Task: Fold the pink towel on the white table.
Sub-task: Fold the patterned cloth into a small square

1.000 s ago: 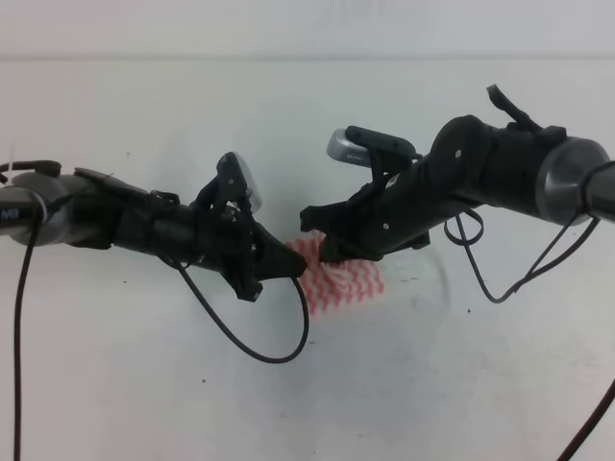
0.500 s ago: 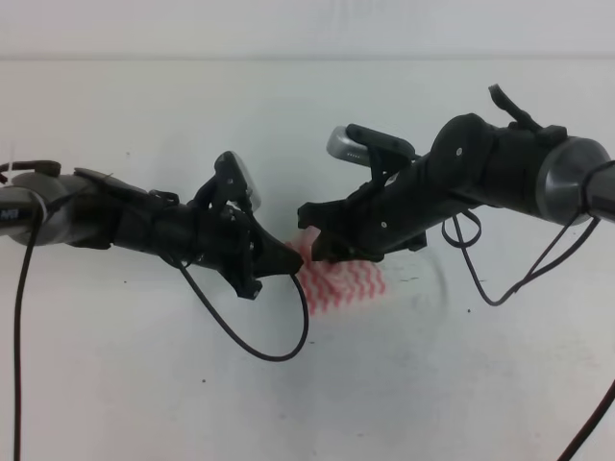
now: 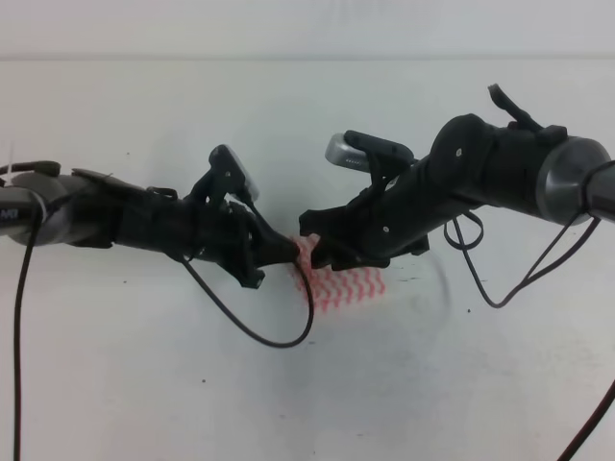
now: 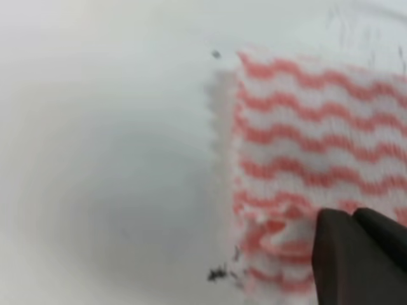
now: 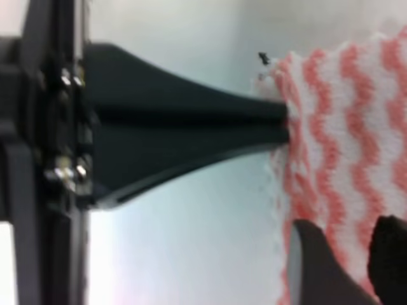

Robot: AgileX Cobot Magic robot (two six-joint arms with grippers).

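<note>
Pink towel: one, small and folded, mid white table, between two arms. Bare tabletop lies all round it. Left gripper pinched shut on towel's left edge, which lifts slightly. Right gripper has its fingers over the upper left corner; slim gap between them, grip cannot be told.

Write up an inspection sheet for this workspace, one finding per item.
Surface: white table, a few dark specks.
Job's things: pink towel, small and already folded, lying flat between the arms.
Clutter: nothing seen.
Grippers: left pincer shut on the pink towel's left edge; right pincer slightly parted at the same edge, grip unclear.
Cables: black cable loops under the left arm; another hangs from the right arm.
Surroundings: nothing seen.
</note>
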